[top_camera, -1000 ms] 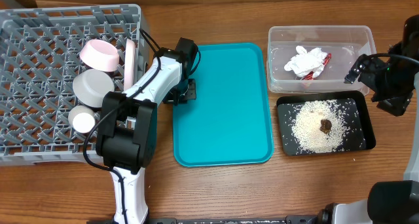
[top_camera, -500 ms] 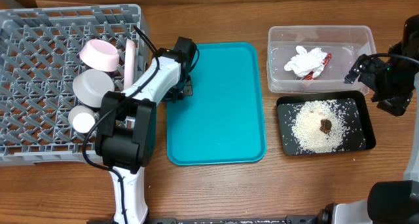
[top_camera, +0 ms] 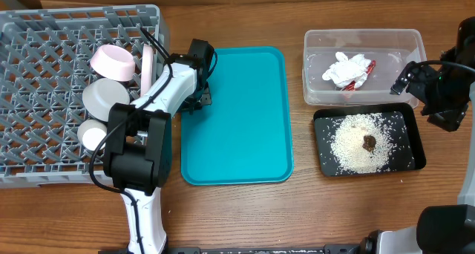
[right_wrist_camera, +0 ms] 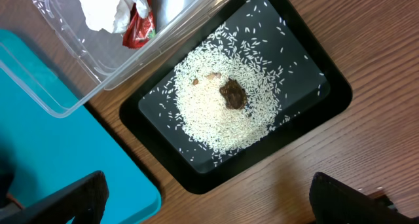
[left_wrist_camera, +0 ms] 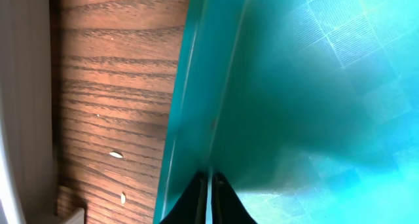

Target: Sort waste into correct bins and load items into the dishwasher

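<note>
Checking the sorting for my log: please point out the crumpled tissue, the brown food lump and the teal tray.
crumpled tissue [top_camera: 344,68], overhead view, middle of the white wad.
brown food lump [right_wrist_camera: 232,93], right wrist view, centre of the lump.
teal tray [top_camera: 241,128], overhead view, bare floor of the tray.

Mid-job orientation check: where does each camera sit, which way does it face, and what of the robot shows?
Overhead: above the table, looking straight down on dish rack, teal tray, clear tub and black tray; left arm and right arm show.
Left wrist: close up on the teal tray's rim, left gripper shut on it.
Right wrist: looking down on rice in the black tray; open right gripper at bottom.
Shared: teal tray appears in all three.
</note>
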Tool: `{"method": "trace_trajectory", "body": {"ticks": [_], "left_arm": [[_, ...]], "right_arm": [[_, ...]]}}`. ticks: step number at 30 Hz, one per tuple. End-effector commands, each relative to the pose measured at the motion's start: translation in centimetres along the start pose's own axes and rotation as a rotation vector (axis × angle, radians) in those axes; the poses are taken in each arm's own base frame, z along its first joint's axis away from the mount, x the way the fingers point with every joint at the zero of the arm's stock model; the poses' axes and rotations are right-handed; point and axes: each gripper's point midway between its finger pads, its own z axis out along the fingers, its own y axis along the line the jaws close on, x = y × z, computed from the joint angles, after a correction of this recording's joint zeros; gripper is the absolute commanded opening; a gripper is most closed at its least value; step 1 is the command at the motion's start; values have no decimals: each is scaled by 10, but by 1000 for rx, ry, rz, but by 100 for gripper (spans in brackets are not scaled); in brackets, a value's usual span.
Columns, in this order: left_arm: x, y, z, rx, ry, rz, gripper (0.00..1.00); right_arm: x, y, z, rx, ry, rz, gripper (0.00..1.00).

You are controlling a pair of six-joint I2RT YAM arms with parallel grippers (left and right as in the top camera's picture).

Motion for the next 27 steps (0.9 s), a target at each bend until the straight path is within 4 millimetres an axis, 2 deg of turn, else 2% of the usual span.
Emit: {"method": "trace_trajectory", "body": {"ticks": [1,6,10,12,13,15,18,22,25,26,27], "left_arm": [[-1,-1,7,24,38,-35,9],[-22,-12,-30,67,8,-27,7],[-40,-26,-75,107,-66,53,7],[-47,-35,-100,134,-118,99,11],[-49,-39,-112,145,-139,113,16],[-51,-43,-132,173,-161,118,44],[-48,-48,-153,244,-148,120,58],[-45,-31,-174,276,-119,92,72],[-39,-7,-187,250,-104,69,76],[-36,6,-196,224,-114,58,77],[-35,15,-202,203,-126,52,78]], "right_arm": [[-3,3,-10,-16,-37,-13,100],[-5,4,-10,-19,-45,-15,100],[-14,8,-10,-34,-81,-19,100],[-23,12,-11,-48,-118,-26,100],[-28,14,-12,-57,-140,-45,100],[-38,22,-14,-75,-185,-90,100],[-47,42,-16,-106,-245,-196,100],[-54,77,-17,-149,-316,-325,100],[-53,100,-14,-171,-339,-407,100],[-48,108,-10,-171,-326,-443,100],[-45,109,-7,-168,-313,-452,100]]}}
